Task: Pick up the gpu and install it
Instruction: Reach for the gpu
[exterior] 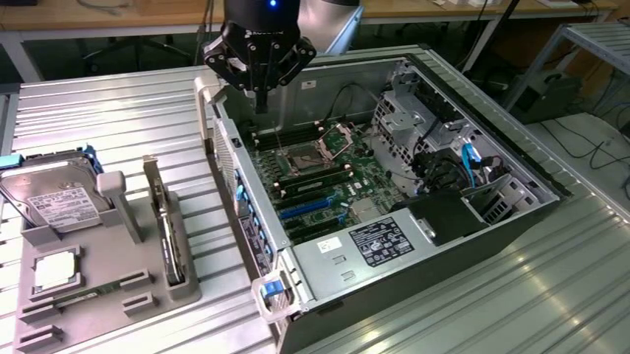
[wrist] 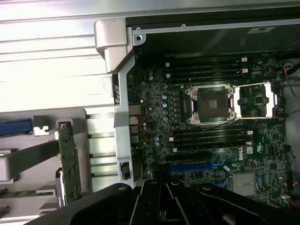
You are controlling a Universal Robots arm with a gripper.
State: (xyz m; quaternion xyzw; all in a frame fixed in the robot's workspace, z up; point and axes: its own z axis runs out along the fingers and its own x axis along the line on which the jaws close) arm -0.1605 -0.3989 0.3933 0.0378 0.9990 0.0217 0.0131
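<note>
My black two-fingered gripper (exterior: 261, 102) hangs empty, fingers pressed together into one thin point, just above the back corner of the open silver-and-black computer case (exterior: 229, 158). Under it lies the green motherboard (exterior: 325, 177) with its bare processor socket (exterior: 313, 151) and blue expansion slots (exterior: 305, 209). The gpu (exterior: 162, 221), a thin green circuit card with a silver end bracket, stands on edge in the grey slotted holder tray (exterior: 99, 295) on the exterior view's left, apart from the case and beside a boxy silver hard drive (exterior: 54, 203). I judge the pick-up has not begun. Grasping the card calls for parted fingers squared over its narrow upper edge.
</note>
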